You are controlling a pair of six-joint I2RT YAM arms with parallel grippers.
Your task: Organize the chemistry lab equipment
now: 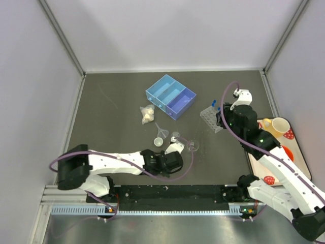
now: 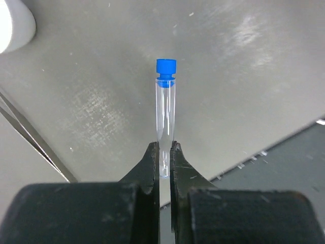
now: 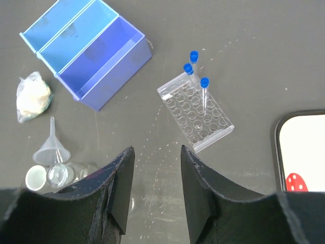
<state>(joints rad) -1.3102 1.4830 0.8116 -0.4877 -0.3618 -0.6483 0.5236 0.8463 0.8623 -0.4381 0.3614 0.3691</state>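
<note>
My left gripper (image 2: 163,147) is shut on the lower end of a clear test tube (image 2: 165,109) with a blue cap, which sticks straight out past the fingertips. In the top view that gripper (image 1: 175,150) is near the table's front middle, by a funnel (image 1: 161,130), a small cup (image 1: 158,142), a tiny beaker (image 1: 175,136) and a round dish (image 1: 192,147). My right gripper (image 3: 157,150) is open and holds nothing. It hovers near the clear holed rack (image 3: 195,111), where three blue-capped tubes (image 3: 204,84) stand at the far end. The top view has the rack (image 1: 210,119) right of centre.
A blue divided box (image 1: 171,96) sits at the table's back middle, with a small bag of white material (image 1: 148,114) to its left. A strawberry-patterned tray (image 1: 268,179) at the right edge carries a yellow mug (image 1: 278,126) and an orange bowl (image 1: 287,152).
</note>
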